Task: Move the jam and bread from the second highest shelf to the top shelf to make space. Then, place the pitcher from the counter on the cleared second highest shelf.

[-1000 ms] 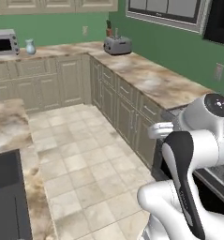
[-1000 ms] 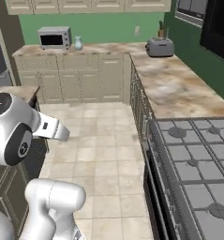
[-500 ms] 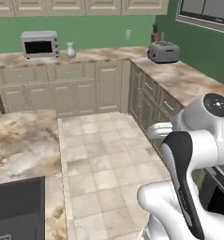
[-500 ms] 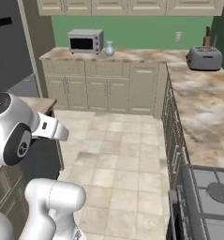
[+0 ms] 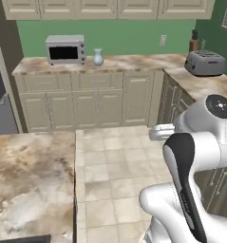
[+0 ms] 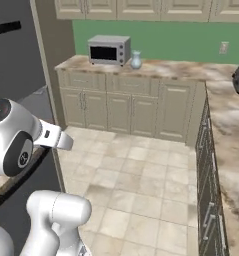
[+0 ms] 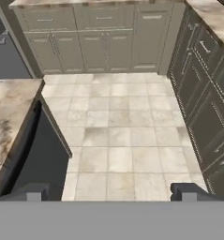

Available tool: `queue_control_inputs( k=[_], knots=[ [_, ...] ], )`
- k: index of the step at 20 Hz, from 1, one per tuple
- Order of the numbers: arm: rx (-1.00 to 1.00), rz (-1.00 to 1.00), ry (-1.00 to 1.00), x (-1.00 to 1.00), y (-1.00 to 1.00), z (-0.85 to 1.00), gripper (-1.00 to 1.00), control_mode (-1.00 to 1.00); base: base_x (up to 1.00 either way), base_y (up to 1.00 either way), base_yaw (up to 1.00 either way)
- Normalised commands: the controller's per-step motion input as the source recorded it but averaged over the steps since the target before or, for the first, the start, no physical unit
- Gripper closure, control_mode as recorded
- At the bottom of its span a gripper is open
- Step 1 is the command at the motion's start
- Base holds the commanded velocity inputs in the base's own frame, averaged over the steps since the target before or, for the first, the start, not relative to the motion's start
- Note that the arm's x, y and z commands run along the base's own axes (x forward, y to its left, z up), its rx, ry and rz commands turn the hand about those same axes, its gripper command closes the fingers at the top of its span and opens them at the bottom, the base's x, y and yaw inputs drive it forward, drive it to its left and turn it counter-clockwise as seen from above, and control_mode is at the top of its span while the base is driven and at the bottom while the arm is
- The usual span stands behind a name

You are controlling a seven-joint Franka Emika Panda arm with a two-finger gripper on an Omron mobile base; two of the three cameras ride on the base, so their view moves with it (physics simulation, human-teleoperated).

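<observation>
The pale blue pitcher (image 5: pixel 98 57) (image 6: pixel 136 59) stands upright on the far marbled counter (image 5: pixel 138 62) (image 6: pixel 171 70), just right of a microwave. My gripper (image 7: pixel 111 192) is open with nothing between its fingertips (image 7: pixel 33 191); it hangs high over the tiled floor, far from the pitcher. The white arm (image 5: pixel 200 142) is folded close to the base. The jam, the bread, the second highest shelf and the top shelf are out of view.
A silver microwave (image 5: pixel 65 49) (image 6: pixel 109 49) and a toaster (image 5: pixel 205 63) sit on the counters. A marbled island (image 5: pixel 29 180) (image 7: pixel 8 112) lies close on the left. A dark fridge front (image 6: pixel 16 55) rises at the left. Tiled floor (image 5: pixel 115 161) runs to the cream cabinets (image 7: pixel 104 42).
The base has turned, so the whole scene has slid: microwave and pitcher came from the far left toward the middle of both base views. The gripper stayed open.
</observation>
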Motion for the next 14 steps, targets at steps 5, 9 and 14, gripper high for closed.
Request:
queue_control_inputs(
  k=[5,9,14],
  knots=[
    [0.0,0.0,0.0,0.0,0.0,0.0,-1.0,1.0,1.0,-0.39,0.26],
    [0.0,0.0,0.0,0.0,0.0,0.0,-1.0,1.0,1.0,-0.4,0.25],
    [0.0,0.0,0.0,0.0,0.0,0.0,-1.0,1.0,1.0,-0.42,0.25]
  ],
)
